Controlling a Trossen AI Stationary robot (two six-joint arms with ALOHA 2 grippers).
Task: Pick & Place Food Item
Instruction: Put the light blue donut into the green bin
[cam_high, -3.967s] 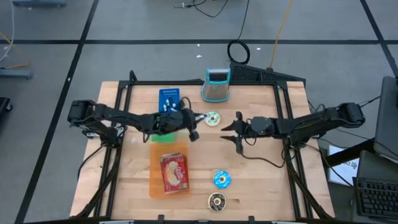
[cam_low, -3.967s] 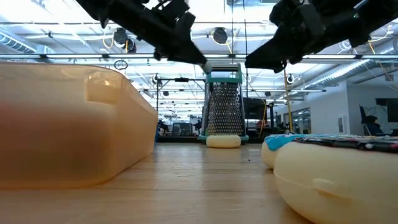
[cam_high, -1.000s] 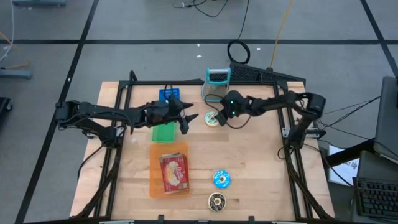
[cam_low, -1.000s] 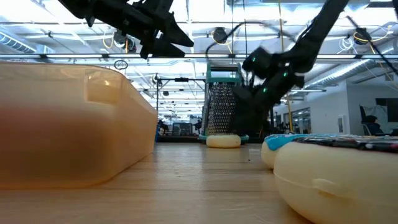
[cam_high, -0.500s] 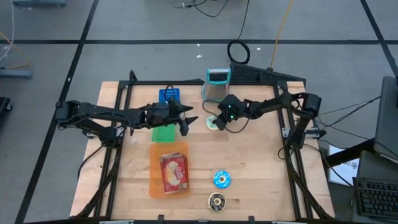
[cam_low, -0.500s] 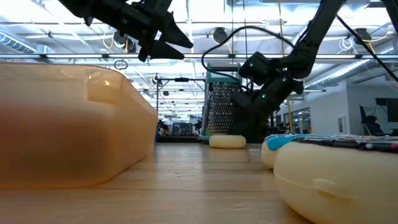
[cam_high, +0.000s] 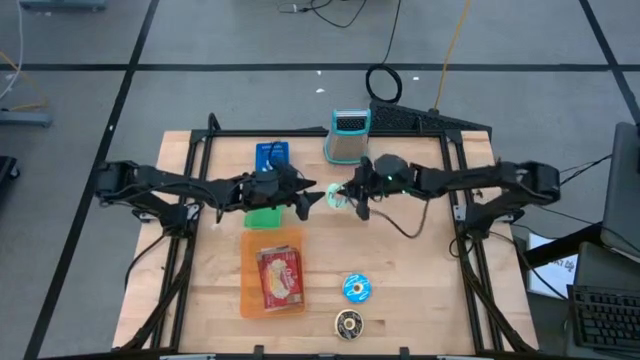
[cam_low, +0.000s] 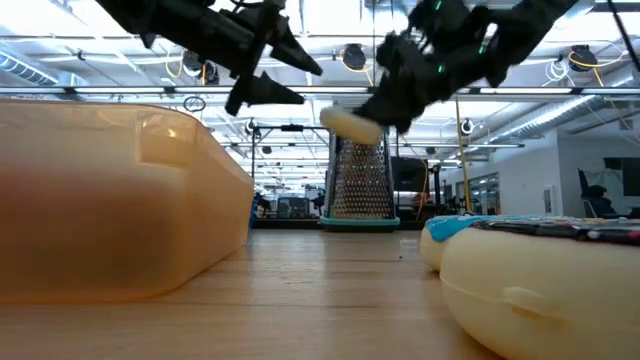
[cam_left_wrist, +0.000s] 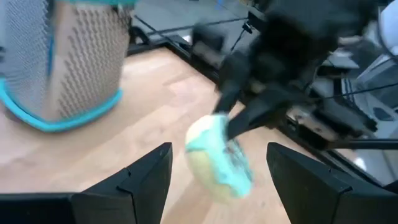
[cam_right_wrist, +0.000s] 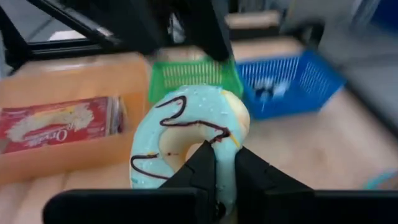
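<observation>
A donut with pale blue icing and a dark drizzle (cam_high: 336, 197) hangs in the air in front of the metal grater (cam_high: 348, 137), with my right gripper (cam_high: 346, 198) shut on it. In the low view the donut (cam_low: 350, 125) is tilted and well above the table. My left gripper (cam_high: 312, 201) stands open just to the donut's left, its fingers pointing at it; in the left wrist view the donut (cam_left_wrist: 217, 158) floats ahead of the two open fingers without touching them. My right gripper pinches the donut's ring (cam_right_wrist: 225, 144) at one place, with one finger (cam_right_wrist: 204, 163) in the hole, as it seems, and the other finger (cam_right_wrist: 252, 171) outside the rim. The fingers come nearly level from the table's right. The donut is lifted clear, tilted, icing turned upward.
An orange tray (cam_high: 250, 290) holding a red packet lies near the table's middle front, a green basket (cam_high: 264, 216) behind it and a blue basket (cam_high: 272, 155) farther back. A blue-iced donut (cam_high: 356, 288) and a dark donut (cam_high: 348, 322) lie near the front edge.
My right gripper has shut on the donut, which lay on the table by the grater, and has carried it straight up clear of the wood; the donut now hangs tilted. My left gripper has rolled about its own axis while staying nearly in place.
</observation>
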